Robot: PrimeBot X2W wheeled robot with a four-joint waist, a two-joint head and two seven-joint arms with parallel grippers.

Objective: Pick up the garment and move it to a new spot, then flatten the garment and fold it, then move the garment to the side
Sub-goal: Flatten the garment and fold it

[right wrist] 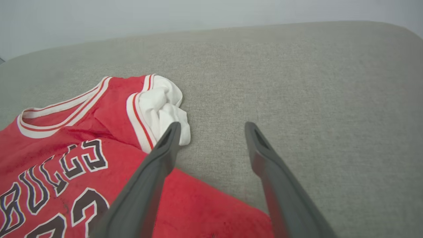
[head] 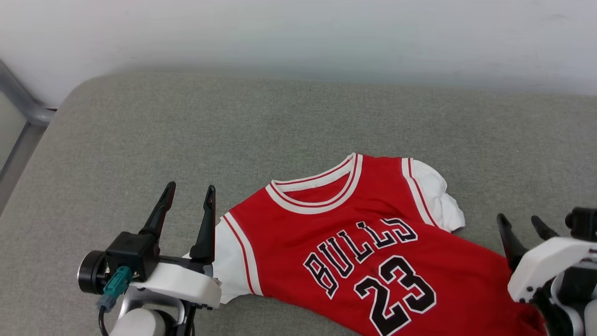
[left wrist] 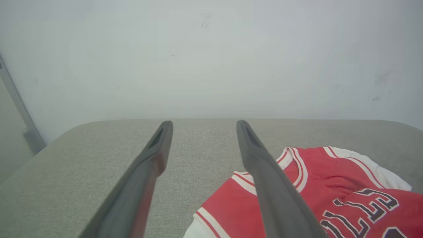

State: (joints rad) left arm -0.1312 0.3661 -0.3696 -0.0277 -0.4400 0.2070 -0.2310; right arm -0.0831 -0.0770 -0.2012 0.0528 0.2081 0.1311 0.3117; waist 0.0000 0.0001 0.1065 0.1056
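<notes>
— Where do we see the garment?

— Face up on the grey cloth-covered table, in the near right part of our head view. Its striped collar points toward the pale wall. The shirt sits at a slant, so the black "BULLS" lettering and the "23" climb toward the right. The hem runs off the bottom edge of the head view, so we cannot say how it lies there.

— And the sleeves?

— The left sleeve lies fairly flat and white beside the red body. The right sleeve is bunched into a small crumpled lump at the shoulder.

— How do we read the left gripper?

— Spread wide, with nothing between the fingers. In the left wrist view we see bare table in the gap, and the shirt lies off to one side behind one finger. From the head view, its inner finger crosses the edge of the left sleeve. It does not touch the cloth but hangs well above it.

— The right gripper?

— Also spread, and holding nothing. It sits at the garment's right side, below the bunched sleeve. In the right wrist view one finger lies over the red cloth with its tip against the white lump, the other is over bare table, and grey fabric shows between them.

— So we have no grip on the shirt?

— No, neither gripper pinches any cloth, and the garment rests on the table between the two.
</notes>
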